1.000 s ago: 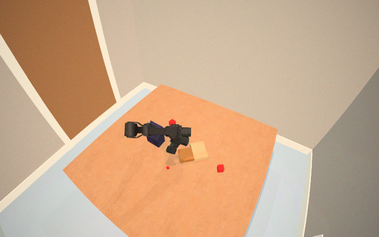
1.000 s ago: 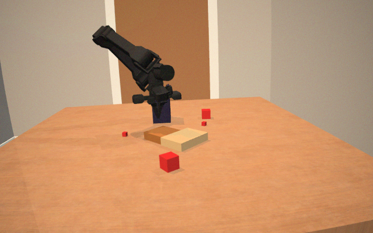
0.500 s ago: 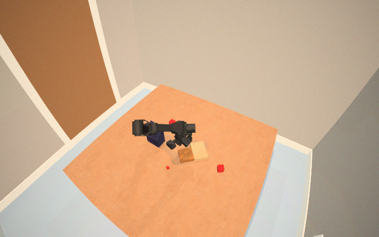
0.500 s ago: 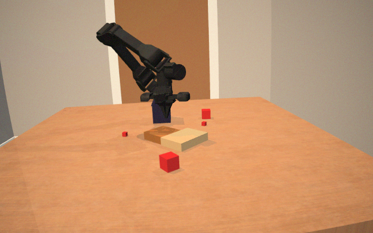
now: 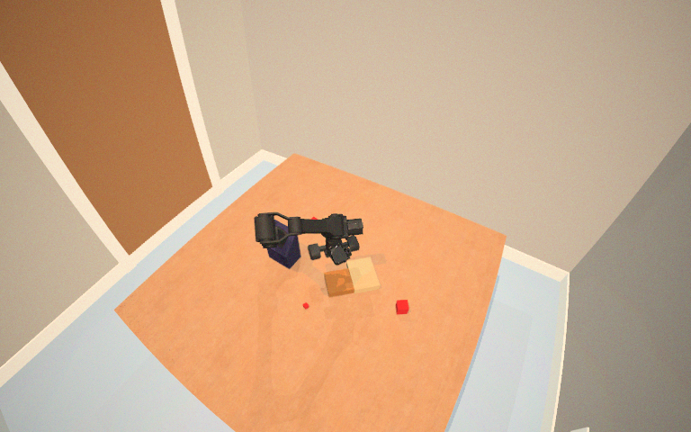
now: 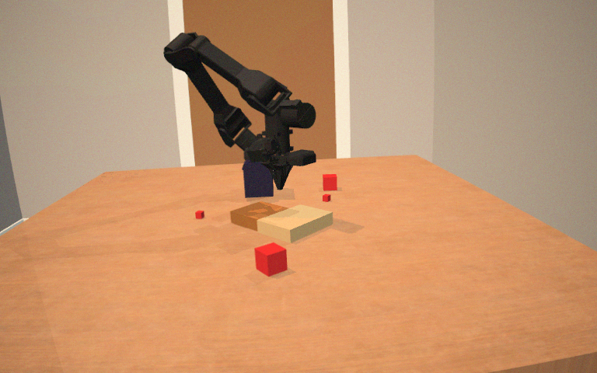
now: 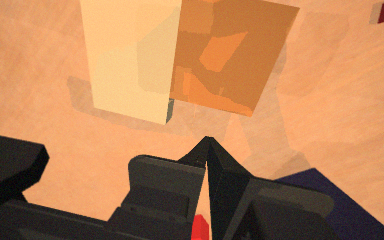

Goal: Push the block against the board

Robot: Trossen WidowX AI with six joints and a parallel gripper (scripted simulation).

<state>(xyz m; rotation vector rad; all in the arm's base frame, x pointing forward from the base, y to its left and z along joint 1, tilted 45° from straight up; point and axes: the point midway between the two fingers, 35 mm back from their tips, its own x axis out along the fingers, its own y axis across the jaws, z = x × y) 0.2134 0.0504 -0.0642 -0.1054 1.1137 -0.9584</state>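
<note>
The square block [image 5: 338, 283] [image 6: 253, 213] [image 7: 230, 55] is a flat orange-brown tile on the table. The board [image 5: 365, 274] [image 6: 295, 221] [image 7: 130, 60] is a longer pale tan slab. They lie side by side, and one side of the block rests along a long side of the board. In the wrist view the board's near end reaches slightly past the block's near edge. My gripper [image 5: 340, 258] [image 6: 279, 186] [image 7: 208, 140] is shut and empty. It hangs above the table just behind both parts and touches neither.
A dark blue box [image 5: 285, 250] [image 6: 257, 178] [image 7: 330, 200] stands at the arm's base behind the gripper. Small red cubes lie around: one in front [image 5: 401, 306] [image 6: 270, 258], one to the left [image 5: 305, 305] [image 6: 199, 214], two at the back [image 6: 329, 181] [image 6: 326, 197].
</note>
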